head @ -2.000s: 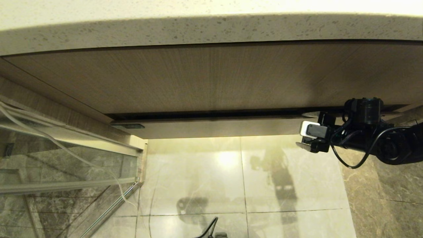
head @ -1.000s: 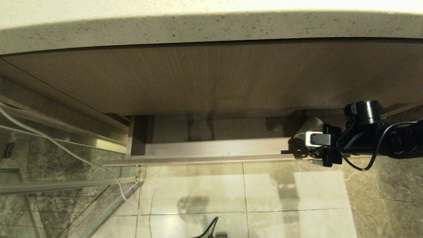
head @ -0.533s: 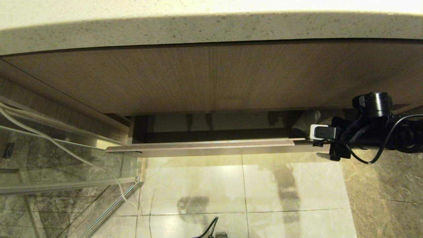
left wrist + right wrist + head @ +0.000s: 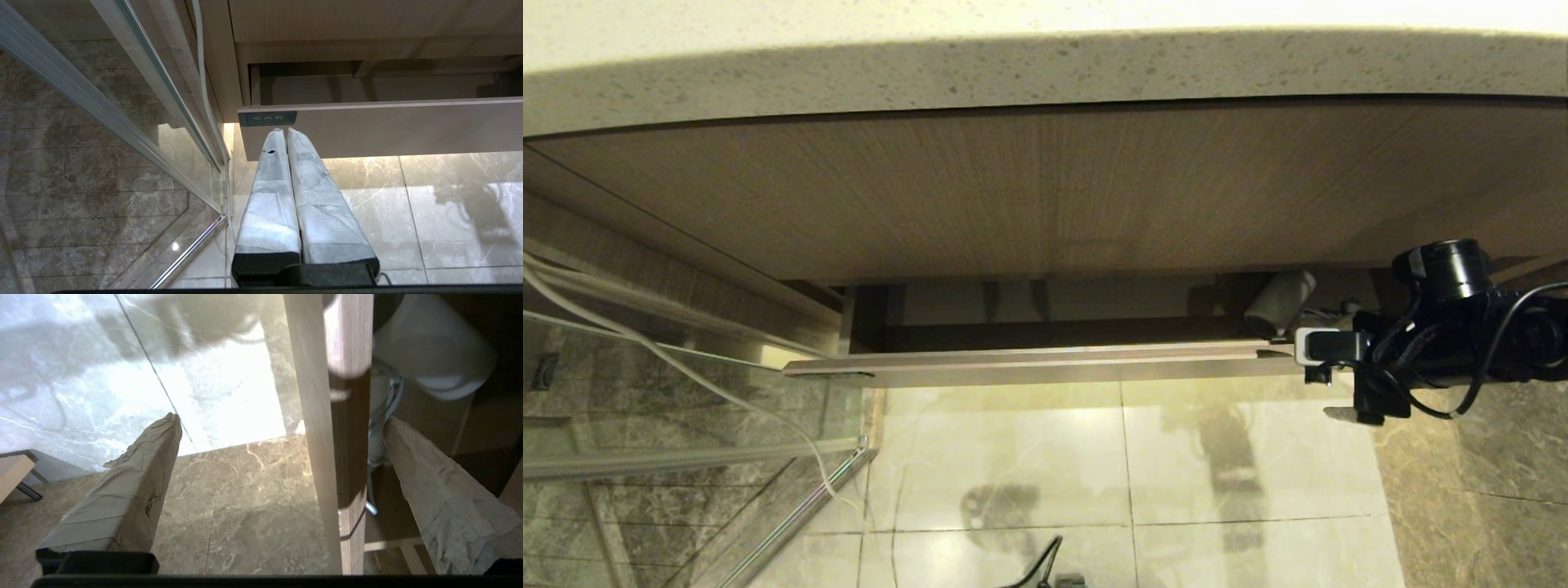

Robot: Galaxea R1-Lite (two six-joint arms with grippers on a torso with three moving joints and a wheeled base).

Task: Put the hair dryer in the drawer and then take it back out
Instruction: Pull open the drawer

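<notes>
1. Head view: the drawer [image 4: 1045, 363] stands partly pulled out at mid-frame; the hair dryer [image 4: 1278, 304] lies inside at its right end, just left of the right gripper [image 4: 1327, 392]
2. Left wrist view: the left gripper [image 4: 284, 131], fingers pressed together and holding nothing, sits low centre
3. Right wrist view: wide-spread fingers [image 4: 135, 473] straddle the drawer front, gripping nothing; the hair dryer sits upper right

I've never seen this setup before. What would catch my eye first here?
The wood-grain drawer stands pulled out under the speckled stone counter, above a glossy tiled floor. A white hair dryer lies at its right end. The right gripper hangs wide open, straddling the drawer's front.
</notes>
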